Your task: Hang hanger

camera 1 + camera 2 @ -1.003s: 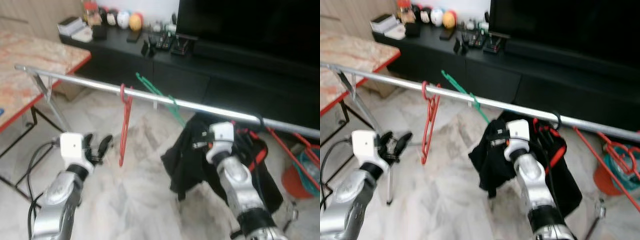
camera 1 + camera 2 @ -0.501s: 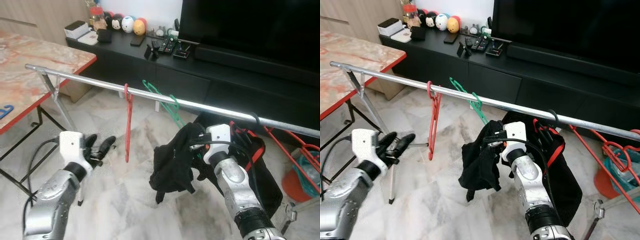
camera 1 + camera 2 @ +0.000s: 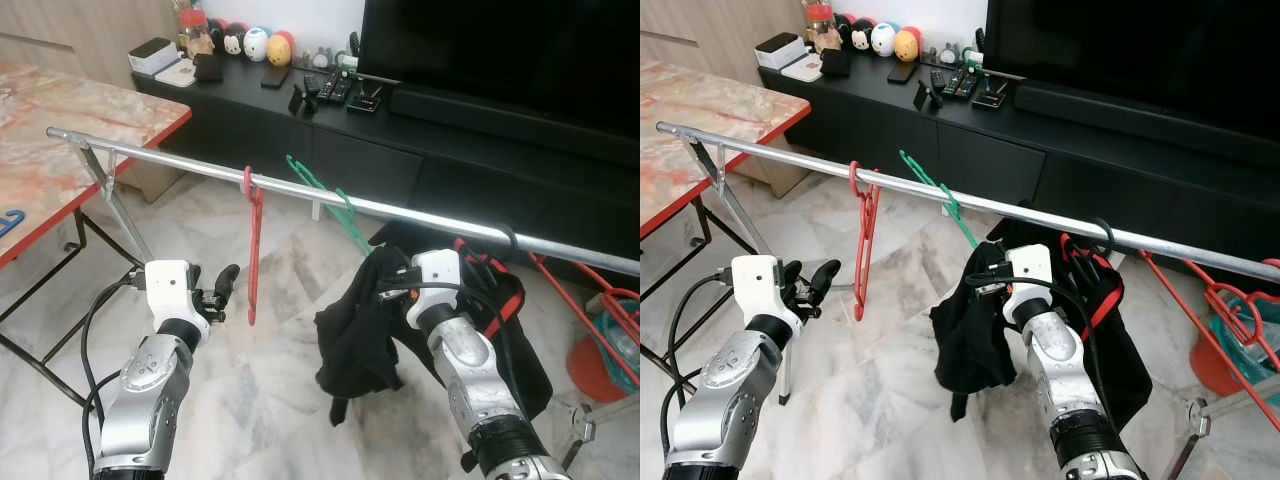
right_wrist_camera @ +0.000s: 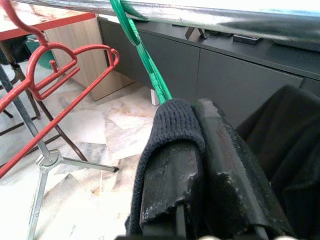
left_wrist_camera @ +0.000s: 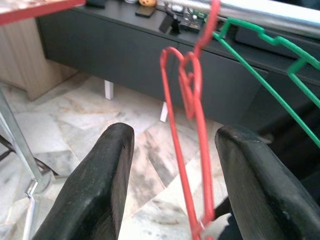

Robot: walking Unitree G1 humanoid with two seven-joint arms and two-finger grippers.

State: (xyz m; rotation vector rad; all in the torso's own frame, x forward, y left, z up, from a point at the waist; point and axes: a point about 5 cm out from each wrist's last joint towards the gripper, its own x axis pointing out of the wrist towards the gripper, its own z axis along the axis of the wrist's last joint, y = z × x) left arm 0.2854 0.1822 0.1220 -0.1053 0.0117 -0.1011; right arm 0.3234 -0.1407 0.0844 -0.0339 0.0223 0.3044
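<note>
Your right gripper (image 4: 200, 165) is clamped on a black knitted garment (image 3: 362, 320) draped on the green plastic hanger (image 3: 335, 200), which hooks over the long silver metal rail (image 3: 400, 212). Your left gripper (image 5: 172, 170) is spread wide, holding nothing, just near of the red wire hanger (image 3: 254, 235) hanging left of the green one.

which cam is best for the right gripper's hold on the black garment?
Right wrist view: the right gripper has its jaws shut on the black garment, knit edge folded over one finger, green hanger just above. The eye views show the garment hanging below the wrist, with the grip itself hidden.
</note>
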